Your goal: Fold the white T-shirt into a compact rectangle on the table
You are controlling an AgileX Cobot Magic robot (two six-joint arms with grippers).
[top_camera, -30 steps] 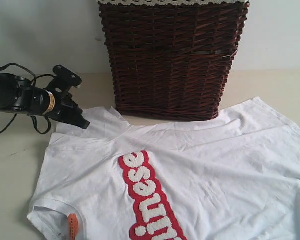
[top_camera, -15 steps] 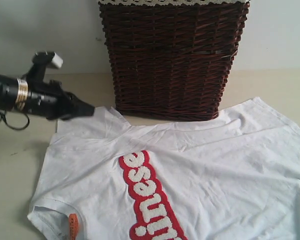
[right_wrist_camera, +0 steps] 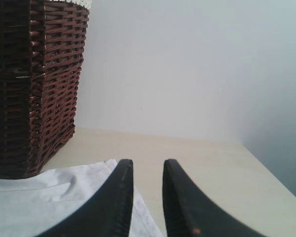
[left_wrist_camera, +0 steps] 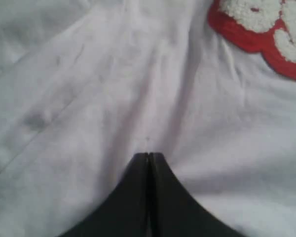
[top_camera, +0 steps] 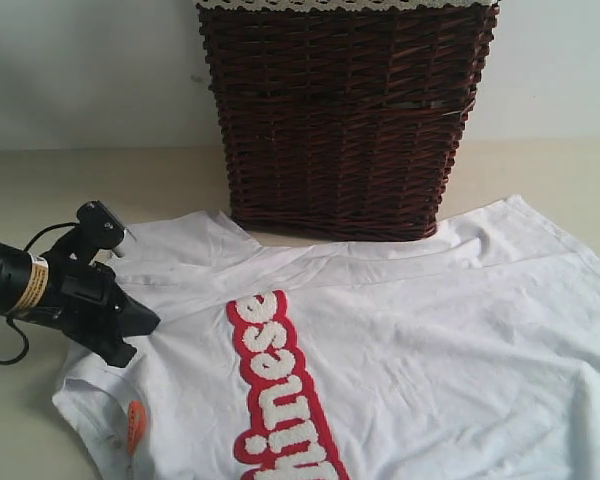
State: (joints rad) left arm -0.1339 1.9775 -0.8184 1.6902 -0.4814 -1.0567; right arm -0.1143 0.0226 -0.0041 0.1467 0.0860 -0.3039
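Across the pale table [top_camera: 40, 190], spread front up and loosely wrinkled: white T-shirt [top_camera: 430, 330]. Runs off the near and right edges of the exterior view. Red band [top_camera: 275, 380] of fuzzy white letters down the chest; orange tag [top_camera: 135, 425] at the collar, near the lower left corner of that view. Far shoulder and sleeve close against the foot of the dark wicker basket [top_camera: 345, 120], upright at the back of the table before a plain wall [top_camera: 80, 70].

On the left part of the shirt, between sleeve and collar: left gripper [top_camera: 150, 322], low and tilted down, tips touching the cloth. Seen from the left wrist camera, black fingers [left_wrist_camera: 133, 197] pressed tight together with no gap, creases in the cloth running toward the tips, one end of the red band off to the side. Cannot tell about any cloth caught between them.

Outside the exterior view: right gripper [right_wrist_camera: 147, 165]. Seen only from its own wrist camera, fingers apart with a narrow gap, nothing between them, over a shirt edge and bare table, well apart from the basket's side.
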